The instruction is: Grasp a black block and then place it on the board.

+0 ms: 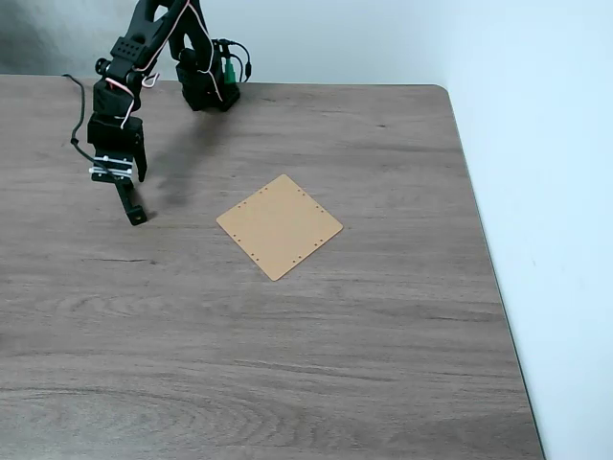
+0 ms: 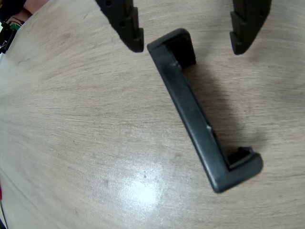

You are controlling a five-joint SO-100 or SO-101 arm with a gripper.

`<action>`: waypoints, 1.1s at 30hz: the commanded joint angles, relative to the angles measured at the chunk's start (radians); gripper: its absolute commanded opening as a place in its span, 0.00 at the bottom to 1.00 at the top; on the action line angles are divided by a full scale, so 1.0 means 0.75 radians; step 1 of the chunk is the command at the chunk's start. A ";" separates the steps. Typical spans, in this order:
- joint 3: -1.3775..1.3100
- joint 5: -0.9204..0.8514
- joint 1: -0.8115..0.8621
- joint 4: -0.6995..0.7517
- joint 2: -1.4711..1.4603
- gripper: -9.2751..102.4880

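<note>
In the wrist view the block lies flat on the tabletop, its upper end between the spread, empty fingers; the rest extends past them.

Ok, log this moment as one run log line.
phase: pre-grasp | gripper: open over black block | block: on table, ungrasped | board: bare

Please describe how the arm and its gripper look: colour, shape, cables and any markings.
The arm is matte black, built of blocky segments. White wires run along its upper links, and a black cable loops at its left side in the fixed view. Near the base sits a small green part. The gripper has two black fingers with stepped, notched inner edges. I see no readable markings.
</note>
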 commanded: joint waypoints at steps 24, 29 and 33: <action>-0.307 -0.076 0.080 -0.022 -0.327 0.29; -0.335 -0.057 0.090 -0.104 -0.448 0.14; -0.391 0.000 0.088 -0.100 -0.515 0.09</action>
